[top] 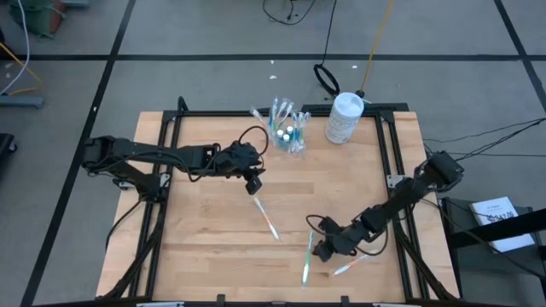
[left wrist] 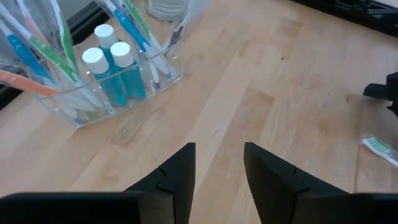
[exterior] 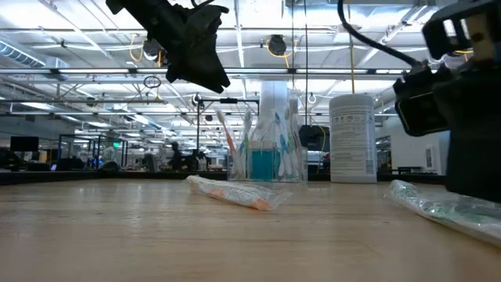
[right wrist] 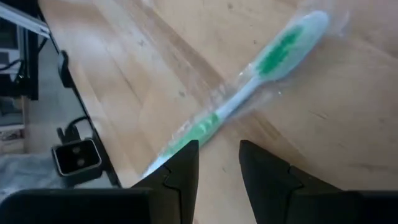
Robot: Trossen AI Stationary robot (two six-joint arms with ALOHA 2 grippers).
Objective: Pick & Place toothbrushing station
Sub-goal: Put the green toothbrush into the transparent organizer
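**Wrapped brushes up front, holder at the back**

Nearest you, by the table's (top: pixel 205 264) front edge, lie two wrapped toothbrushes: a green-handled toothbrush (top: pixel 307 256) pointing front to back, and beside it a smaller wrapped brush (top: pixel 351 266) lying at a slant. Your right gripper (top: pixel 322 250) sits low over the green one; its wrist view shows the two dark fingers a narrow gap apart with the green-and-white handle (right wrist: pixel 249 93) running across just ahead of the fingertips, nothing between them. Whether the tips touch the wrapper you cannot tell.

Further in, near the middle of the table, an orange-tipped wrapped toothbrush (top: pixel 265 217) lies diagonally on the bare wood, well apart from your right gripper.

Your left gripper (top: pixel 253 182) hangs above the table just behind that brush, fingers parted a little and holding nothing.

At the back edge stands the clear holder (top: pixel 287 135), loaded with upright toothbrushes and small bottles of blue liquid with white caps. Just beside it is a white round bottle (top: pixel 344 118); its label carries print, but it is too small to read.
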